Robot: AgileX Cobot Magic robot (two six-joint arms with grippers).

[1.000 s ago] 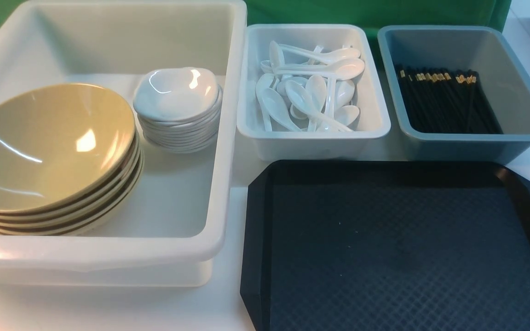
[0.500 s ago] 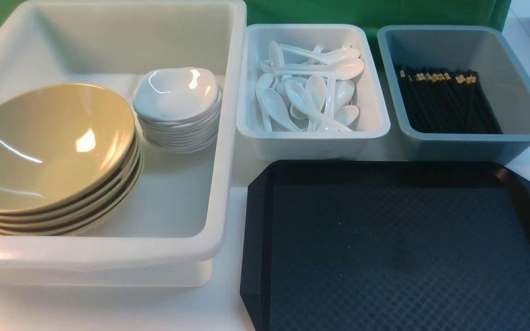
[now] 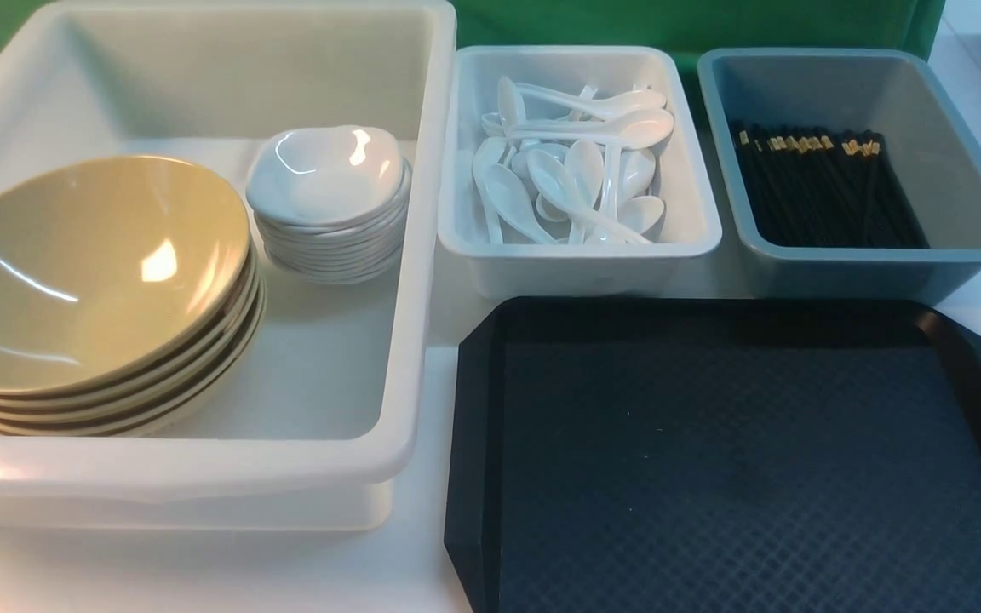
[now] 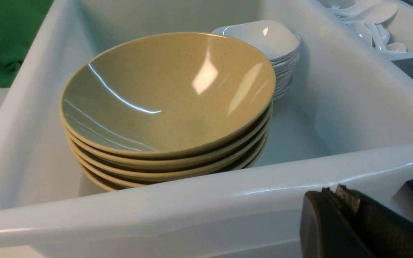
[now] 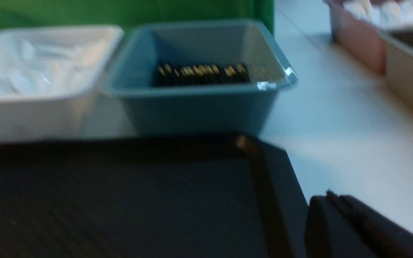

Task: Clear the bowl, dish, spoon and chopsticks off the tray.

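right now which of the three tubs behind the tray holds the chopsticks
The blue-grey bin, farthest toward the robot's right, holds the black chopsticks. The other two tubs are white: one holds spoons, the largest holds bowls and dishes.
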